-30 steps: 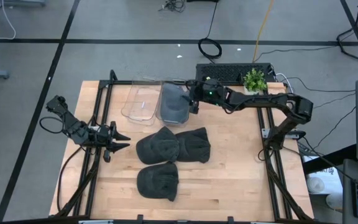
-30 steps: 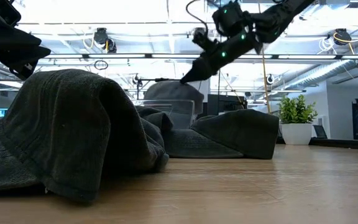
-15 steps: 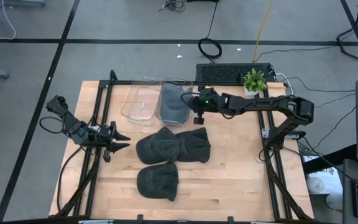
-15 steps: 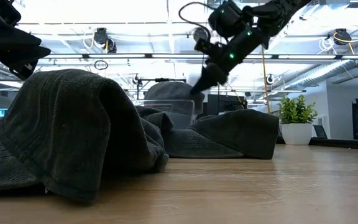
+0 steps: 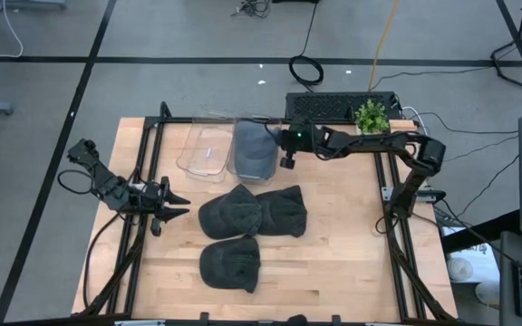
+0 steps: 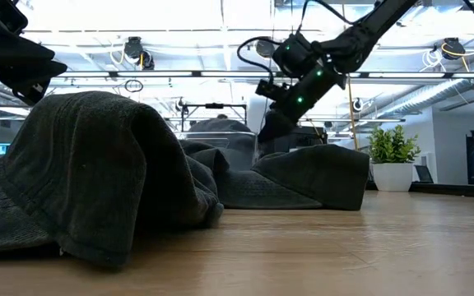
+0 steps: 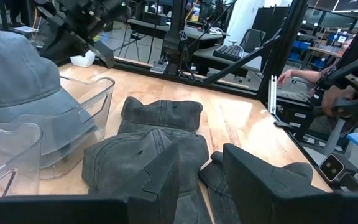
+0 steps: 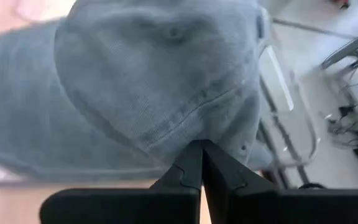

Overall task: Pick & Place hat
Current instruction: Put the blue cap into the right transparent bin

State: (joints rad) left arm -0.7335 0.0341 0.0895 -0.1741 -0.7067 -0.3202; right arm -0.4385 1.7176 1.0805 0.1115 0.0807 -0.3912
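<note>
Our right gripper (image 5: 276, 145) pinches the grey hat (image 5: 253, 149) in the clear bin (image 5: 208, 152), crown up; wrist view alone shows fingers clenched on fabric; left gripper (image 5: 172, 205) waits released

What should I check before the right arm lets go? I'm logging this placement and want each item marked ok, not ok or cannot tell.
1. Right gripper jaws pinched on the grey hat: ok, shut on its brim.
2. Grey hat sits over the right-hand clear bin: ok.
3. Hat fully settled on the bin floor: cannot tell.
4. Neighbouring clear bin unobstructed: ok, nothing seen in it.
5. Left gripper out of the way: ok, parked at the table's left, jaws open.
6. Three dark hats waiting on the table: ok.
</note>
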